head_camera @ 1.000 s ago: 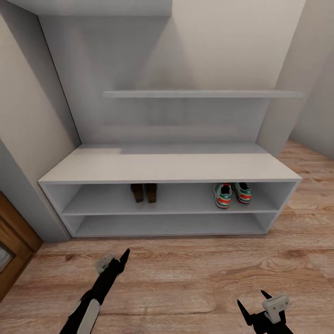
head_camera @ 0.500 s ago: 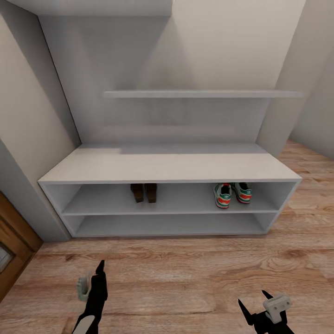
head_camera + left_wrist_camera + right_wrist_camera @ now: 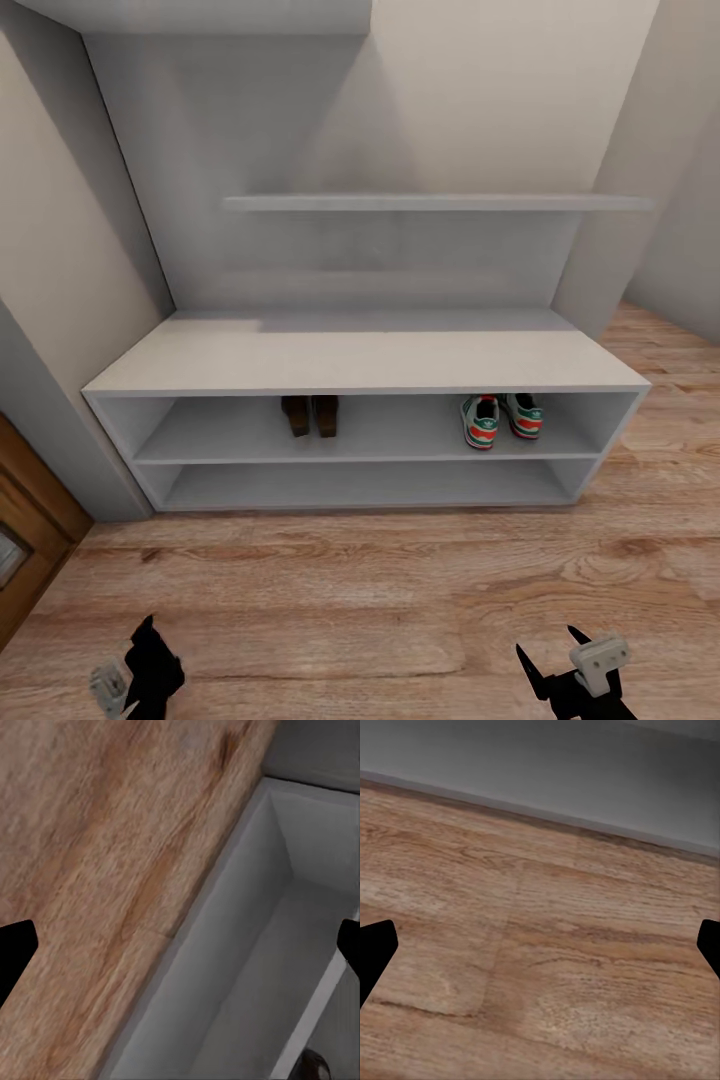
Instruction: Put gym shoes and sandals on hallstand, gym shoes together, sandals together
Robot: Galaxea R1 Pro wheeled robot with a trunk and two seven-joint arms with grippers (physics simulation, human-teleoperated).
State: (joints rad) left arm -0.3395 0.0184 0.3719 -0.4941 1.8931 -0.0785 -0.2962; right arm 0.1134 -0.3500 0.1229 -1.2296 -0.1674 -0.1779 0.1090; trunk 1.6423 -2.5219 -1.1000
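Since the earlier pictures the left arm has drawn back from its reach toward the rack, and the left gripper (image 3: 150, 660) now sits low at the near left edge of the head view; the rack, the shoes and the right gripper (image 3: 560, 665) are where they were.

The hallstand (image 3: 360, 362) stands against the far wall, its flat top bare. On its upper open shelf the two sandals (image 3: 310, 415) stand side by side, touching or nearly so, left of the middle. The two gym shoes (image 3: 502, 418) sit next to each other toward the right end of the same shelf. The lower shelf shows nothing on it. No shoe lies on the visible corridor floor (image 3: 380, 590), so the task looks complete as far as these pictures reach.

Both grippers are spread wide with nothing between the fingers, as each wrist view shows: dark fingertips at opposite edges, floor and grey panel between.

Around it: a thin wall shelf (image 3: 430, 203) above the rack and a brown door (image 3: 25, 535) at near left. Nothing blocks the rack.
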